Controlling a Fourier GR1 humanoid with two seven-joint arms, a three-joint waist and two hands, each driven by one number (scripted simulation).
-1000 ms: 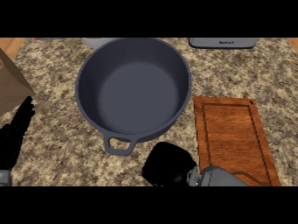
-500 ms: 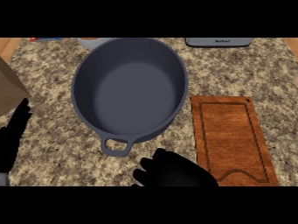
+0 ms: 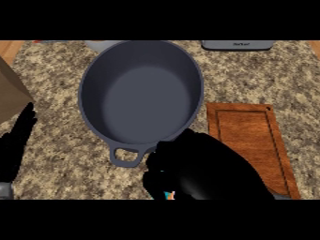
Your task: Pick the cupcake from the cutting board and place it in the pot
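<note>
Cutting board (image 3: 249, 136) bare, pot (image 3: 86, 101) empty. My right hand (image 3: 204, 171) is curled closed just beside the pot's near handle. The coloured sliver under it is likely the cupcake (image 3: 168, 195), mostly hidden. Pick looks done. Left to do: carry over the rim, release. Left hand (image 3: 6, 152) rests open at the left edge.

The dark grey oval pot (image 3: 141, 93) sits upright, loop handle toward 6 o'clock. The brown wooden cutting board (image 3: 249, 136) lies flat at its 4 o'clock. My right hand (image 3: 204, 168) curls over the cupcake (image 3: 168, 195), and only a coloured sliver shows.
</note>
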